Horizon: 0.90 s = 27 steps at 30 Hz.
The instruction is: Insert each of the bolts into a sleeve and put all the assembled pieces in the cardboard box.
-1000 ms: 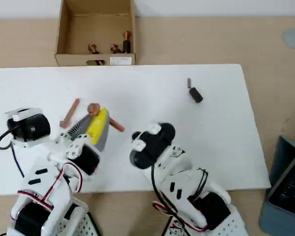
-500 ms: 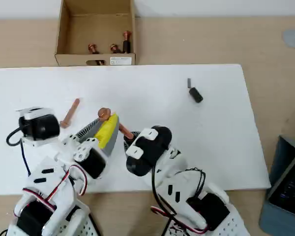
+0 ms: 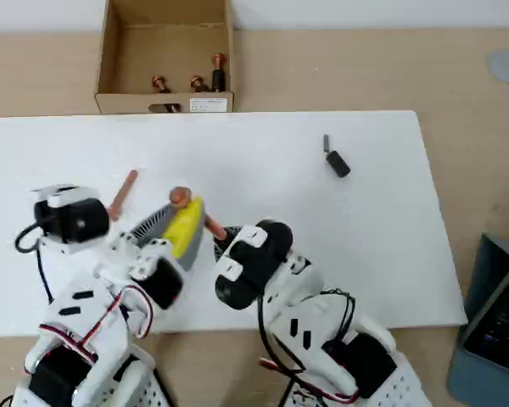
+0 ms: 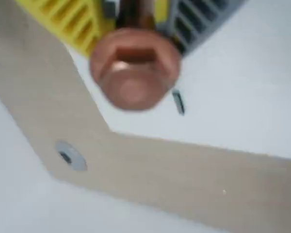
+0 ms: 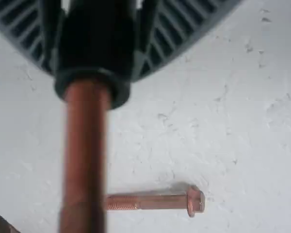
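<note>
Left gripper (image 3: 181, 215) clamps copper bolt (image 4: 134, 73), head just past its tips. Right gripper (image 5: 94, 19) clamps black sleeve (image 5: 93, 58); bolt shank enters sleeve mouth. Loose bolt (image 5: 155, 201) lies beside left gripper.

Tan wooden table (image 3: 339, 68), white mat (image 3: 322, 246) spread over its middle, open cardboard box (image 3: 136, 103) on the wood beyond the mat's far edge, loose copper bolt (image 3: 123, 193) and black sleeve (image 3: 338, 164) lying well apart on the mat, grey disc (image 3: 507, 64) near the table's far corner.
</note>
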Available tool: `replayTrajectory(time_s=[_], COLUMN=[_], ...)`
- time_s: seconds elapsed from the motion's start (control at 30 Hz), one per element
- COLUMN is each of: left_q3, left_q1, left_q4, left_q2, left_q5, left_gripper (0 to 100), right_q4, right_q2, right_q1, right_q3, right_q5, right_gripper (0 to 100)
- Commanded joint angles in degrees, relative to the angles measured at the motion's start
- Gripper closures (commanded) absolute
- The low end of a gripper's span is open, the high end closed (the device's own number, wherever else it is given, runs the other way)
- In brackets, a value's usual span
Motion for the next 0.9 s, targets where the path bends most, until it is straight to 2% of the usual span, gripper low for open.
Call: replayTrajectory(time_s=[0.0,0.37,0.57,0.87], left_q3=[-0.88,0.00,2.90,4.22], left_q1=[3.52,4.48,8.18,8.62], left_q4=[2.73,3.34,3.34,5.89], left_q2=[-0.40,-0.22,-0.22,-0.31], left_q5=[0.09,-2.99,-5.10,-5.10], left_gripper=[100,100,100,99], right_q4=[-1.76,-1.85,-1.93,-5.10], right_q2=[-6.02,-6.02,-6.02,-6.02], right_q1=[-0.48,-0.57,-2.42,-2.77], right_q3=[-3.12,-4.00,-4.09,-4.00], right_q5=[0.62,0.70,6.33,6.33], right_gripper=[98.9,98.9,98.9,98.9])
